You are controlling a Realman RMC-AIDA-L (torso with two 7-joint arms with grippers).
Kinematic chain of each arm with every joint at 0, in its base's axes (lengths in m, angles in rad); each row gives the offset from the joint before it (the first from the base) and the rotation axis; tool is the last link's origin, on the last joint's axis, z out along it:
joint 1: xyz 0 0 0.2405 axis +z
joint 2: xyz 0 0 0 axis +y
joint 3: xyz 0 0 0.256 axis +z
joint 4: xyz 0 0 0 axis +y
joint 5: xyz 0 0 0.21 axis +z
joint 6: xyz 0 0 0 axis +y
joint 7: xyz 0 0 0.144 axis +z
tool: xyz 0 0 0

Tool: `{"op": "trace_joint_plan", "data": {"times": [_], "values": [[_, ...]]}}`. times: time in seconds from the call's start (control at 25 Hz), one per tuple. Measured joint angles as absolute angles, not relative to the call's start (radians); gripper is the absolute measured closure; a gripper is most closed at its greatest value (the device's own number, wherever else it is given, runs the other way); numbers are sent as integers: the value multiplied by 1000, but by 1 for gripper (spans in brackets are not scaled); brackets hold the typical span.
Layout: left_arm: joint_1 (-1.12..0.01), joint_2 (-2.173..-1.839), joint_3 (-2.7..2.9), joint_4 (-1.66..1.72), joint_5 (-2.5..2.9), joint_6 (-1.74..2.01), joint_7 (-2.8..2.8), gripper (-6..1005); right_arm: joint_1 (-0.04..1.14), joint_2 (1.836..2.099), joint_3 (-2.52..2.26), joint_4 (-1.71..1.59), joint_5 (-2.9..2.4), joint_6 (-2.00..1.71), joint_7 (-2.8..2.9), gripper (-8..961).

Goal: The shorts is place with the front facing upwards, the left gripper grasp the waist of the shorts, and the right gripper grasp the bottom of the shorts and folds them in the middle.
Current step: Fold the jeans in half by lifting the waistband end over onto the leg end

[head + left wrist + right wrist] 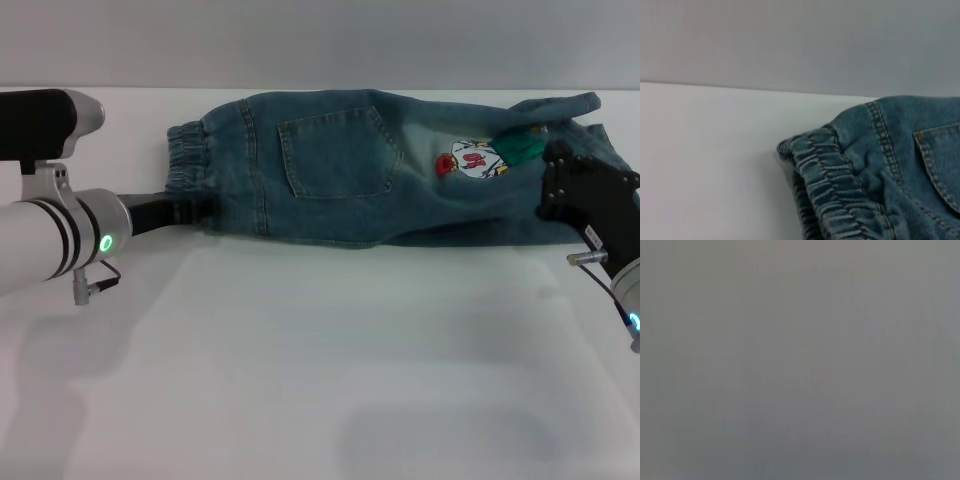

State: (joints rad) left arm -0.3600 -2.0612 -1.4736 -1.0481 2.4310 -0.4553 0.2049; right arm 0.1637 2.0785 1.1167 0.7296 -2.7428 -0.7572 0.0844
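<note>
Denim shorts (380,170) lie stretched across a white table (320,360), a gripper at each end.

The left gripper (190,211) reaches in at the near corner of the gathered waist (185,160) on the robot's left, touching the denim; whether its fingers are apart or clamped cannot be told. The right gripper (560,195) sits over the bottom (570,110) hems on the robot's right, near the cartoon patch (478,160), its fingers hidden. The left wrist view shows the ruffled waist close up; the right wrist view is blank grey.
</note>
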Motion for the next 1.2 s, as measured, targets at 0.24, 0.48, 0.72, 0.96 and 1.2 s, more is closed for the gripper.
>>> {"op": "trace_joint_plan", "data": {"times": [0.24, 0.48, 0.72, 0.96, 1.2], "values": [[-356, -2061, -1469, -1048, 2419, -447, 209, 407, 160, 2078, 1117, 739, -2743, -757, 84, 953], [-356, -2060, -1467, -1048, 2418, -442, 210, 703, 157, 2079, 1117, 741, -2743, -760, 84, 953], [-356, -2061, -1460, -1058, 2417, -438, 210, 768, 146, 2078, 1117, 752, -2743, -763, 84, 954], [-315, -2059, -1460, -1143, 2416, -448, 210, 821, 137, 2079, 1120, 756, -2743, -764, 84, 953], [-249, -2058, -1460, -1254, 2416, -454, 210, 890, 141, 2078, 1125, 752, -2743, -764, 84, 954]]}}
